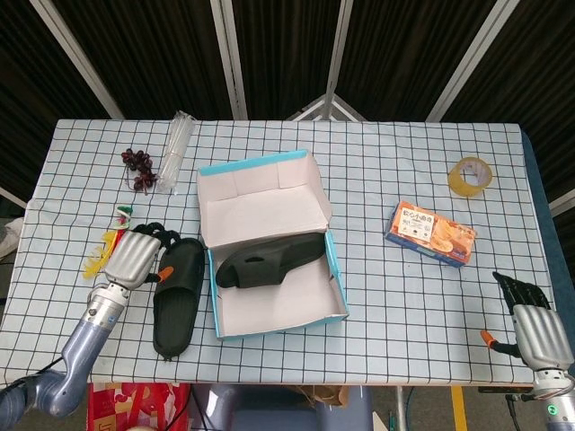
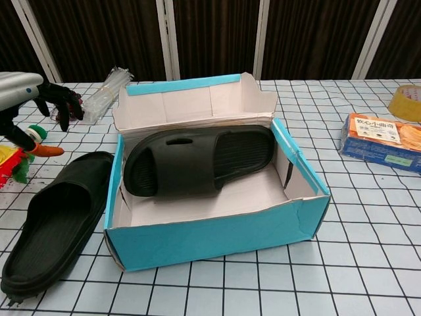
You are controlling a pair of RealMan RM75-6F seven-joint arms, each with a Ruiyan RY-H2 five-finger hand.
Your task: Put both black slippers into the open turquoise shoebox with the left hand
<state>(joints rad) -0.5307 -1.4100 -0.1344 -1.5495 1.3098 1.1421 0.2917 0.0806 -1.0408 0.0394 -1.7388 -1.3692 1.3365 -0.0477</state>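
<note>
One black slipper (image 1: 269, 260) (image 2: 197, 160) lies inside the open turquoise shoebox (image 1: 334, 267) (image 2: 217, 243), leaning against its back wall. The other black slipper (image 1: 178, 296) (image 2: 56, 220) lies flat on the table just left of the box. My left hand (image 1: 137, 255) (image 2: 26, 99) hovers over the far left edge of that slipper with its fingers apart and curved down, holding nothing. My right hand (image 1: 535, 325) hovers at the table's front right corner, fingers spread, empty; the chest view does not show it.
Left of the hand lies a red, yellow and green toy (image 1: 110, 249) (image 2: 16, 155). Dark grapes (image 1: 139, 167) and a clear plastic bundle (image 1: 175, 144) sit at the back left. An orange snack packet (image 1: 430, 233) (image 2: 384, 141) and a tape roll (image 1: 470, 175) are on the right.
</note>
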